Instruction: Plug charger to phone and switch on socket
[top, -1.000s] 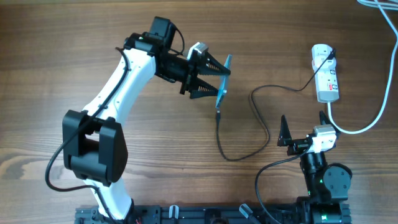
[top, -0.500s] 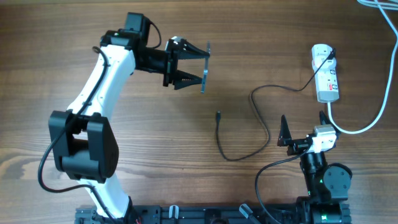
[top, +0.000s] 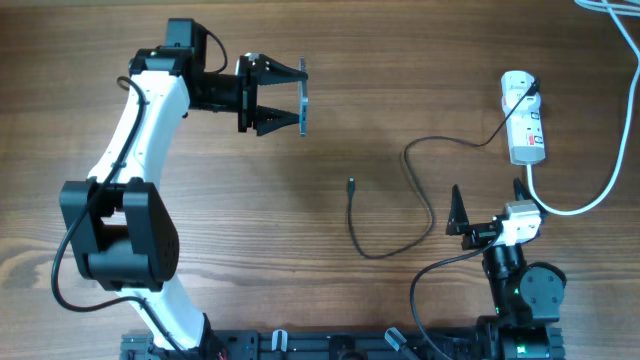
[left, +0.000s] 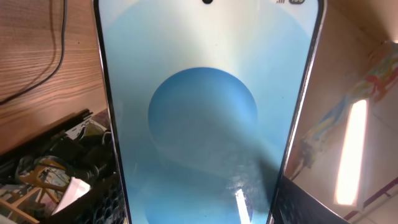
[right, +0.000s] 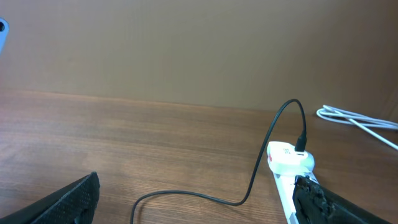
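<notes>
Since a second ago, the left arm (top: 140, 130) has been swung away from the middle of the counter (top: 300, 280) toward its far left part, and the phone (top: 302, 103) has been carried along, so that it is now held well apart from the plug tip (top: 351, 184) it was just above before. The right arm is unchanged. The phone is clamped edge-on between the fingers of the left pincer (top: 292, 100), clear of the wood; in the left wrist view its lit blue screen fills most of the picture. At the right side the socket (top: 524, 130) is laid lengthwise, with a thick white cord (top: 600, 190) looped off from its near end. The charger (top: 431, 218) is run from the socket's far end in loose curves across the counter, and its free tip is left lying on bare wood near the centre. The right pincer (top: 488, 208) is kept spread wide and empty, just on the near side of the socket.
</notes>
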